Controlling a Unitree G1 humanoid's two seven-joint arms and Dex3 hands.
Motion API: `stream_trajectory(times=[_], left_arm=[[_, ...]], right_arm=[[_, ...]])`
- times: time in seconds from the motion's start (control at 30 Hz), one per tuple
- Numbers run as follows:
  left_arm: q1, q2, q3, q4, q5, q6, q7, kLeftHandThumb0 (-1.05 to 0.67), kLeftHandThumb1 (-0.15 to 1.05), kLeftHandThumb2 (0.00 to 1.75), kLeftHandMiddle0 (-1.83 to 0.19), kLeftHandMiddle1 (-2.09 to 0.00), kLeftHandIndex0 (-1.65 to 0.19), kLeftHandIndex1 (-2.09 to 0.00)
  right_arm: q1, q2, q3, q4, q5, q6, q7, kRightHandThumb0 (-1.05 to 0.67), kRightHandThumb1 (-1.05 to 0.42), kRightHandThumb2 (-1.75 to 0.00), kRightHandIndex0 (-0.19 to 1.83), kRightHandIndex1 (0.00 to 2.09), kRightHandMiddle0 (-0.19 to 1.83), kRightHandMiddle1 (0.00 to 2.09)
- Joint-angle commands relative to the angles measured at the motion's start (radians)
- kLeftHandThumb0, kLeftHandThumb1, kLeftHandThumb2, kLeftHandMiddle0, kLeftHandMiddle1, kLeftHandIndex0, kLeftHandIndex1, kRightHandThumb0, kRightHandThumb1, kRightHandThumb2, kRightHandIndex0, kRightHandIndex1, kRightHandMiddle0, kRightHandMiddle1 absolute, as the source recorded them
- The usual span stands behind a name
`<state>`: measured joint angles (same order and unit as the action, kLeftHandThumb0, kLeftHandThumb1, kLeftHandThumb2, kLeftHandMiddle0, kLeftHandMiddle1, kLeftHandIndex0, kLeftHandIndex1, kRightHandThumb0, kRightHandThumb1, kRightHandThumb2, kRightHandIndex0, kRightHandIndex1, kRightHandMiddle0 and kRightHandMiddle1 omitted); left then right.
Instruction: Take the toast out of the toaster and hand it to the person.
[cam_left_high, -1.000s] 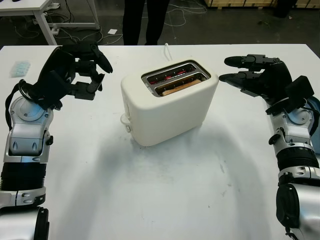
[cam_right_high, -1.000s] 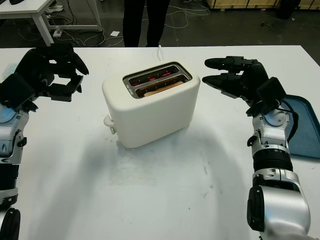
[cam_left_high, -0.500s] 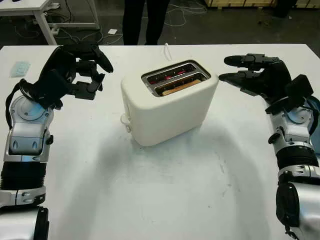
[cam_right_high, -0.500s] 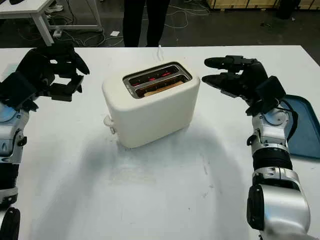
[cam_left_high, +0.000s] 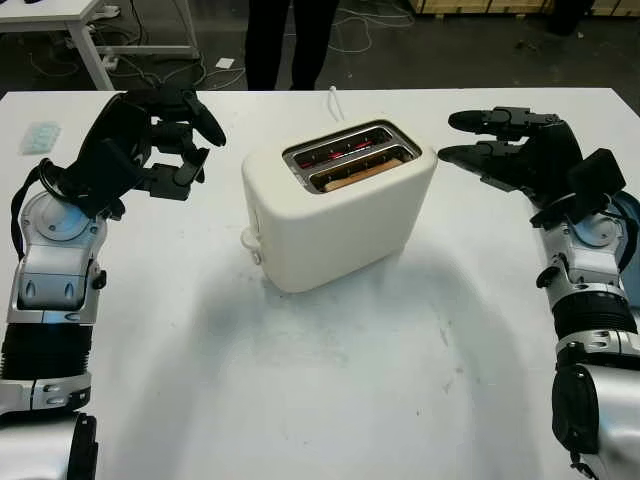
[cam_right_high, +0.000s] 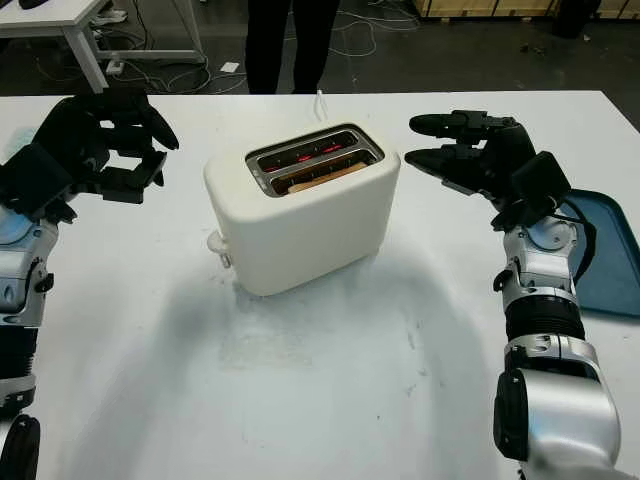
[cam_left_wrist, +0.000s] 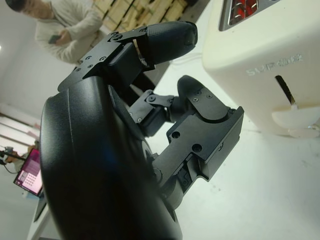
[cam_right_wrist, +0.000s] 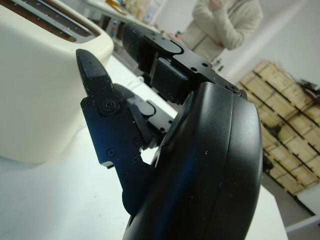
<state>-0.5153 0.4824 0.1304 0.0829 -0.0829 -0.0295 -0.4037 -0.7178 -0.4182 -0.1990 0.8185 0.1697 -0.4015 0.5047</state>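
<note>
- Toaster (cam_left_high: 335, 205), cream-coloured, sits in the middle of the white table (cam_left_high: 320, 400), turned at an angle, its lever knob (cam_left_high: 249, 237) sticking out of the end nearer the left arm.
- Toast (cam_left_high: 358, 172) is down in the slot closer to the robot, only its brown top edge showing; the slot behind it glows red inside.
- Left hand (cam_left_high: 165, 135) hangs above the table off the lever end of the toaster, well apart from it. Its fingers (cam_left_wrist: 200, 107) are curled in toward the palm and there is nothing in them.
- Right hand (cam_left_high: 495, 150) is held up at the opposite end, near the toaster's top corner but not touching it. It is open and carries nothing, fingers (cam_right_wrist: 95, 75) pointing toward the toaster.
- Person (cam_left_high: 290, 40) stands at the far edge of the table in dark trousers; the wrist views show a light-coloured top (cam_right_wrist: 227, 22).
- White cord (cam_left_high: 333, 100) runs from behind the toaster toward the far table edge.
- Blue tray (cam_right_high: 605, 255) lies on the table by the right forearm.
- Small pale-blue packet (cam_left_high: 38, 138) lies near the table's far left corner.
</note>
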Motion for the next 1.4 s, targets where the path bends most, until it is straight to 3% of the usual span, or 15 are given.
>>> stream_trajectory(times=[0.0,1.37], left_arm=[[-0.010,0.015,-0.003,0.001,0.012,-0.003,-0.003,0.05,0.46,1.23,-0.99,-1.38,-0.75,-1.24],[-0.011,0.007,-0.006,0.027,0.014,-0.028,0.004,0.04,0.42,1.29,-1.00,-1.39,-0.76,-1.23]], right_arm=[[-0.007,-0.005,0.001,0.001,-0.005,-0.002,-0.004,-0.36,-0.75,0.00,1.14,0.00,1.05,0.00],[0.006,-0.008,-0.008,-0.007,-0.008,-0.003,-0.006,-0.36,-0.76,0.00,1.16,0.00,1.06,0.00]])
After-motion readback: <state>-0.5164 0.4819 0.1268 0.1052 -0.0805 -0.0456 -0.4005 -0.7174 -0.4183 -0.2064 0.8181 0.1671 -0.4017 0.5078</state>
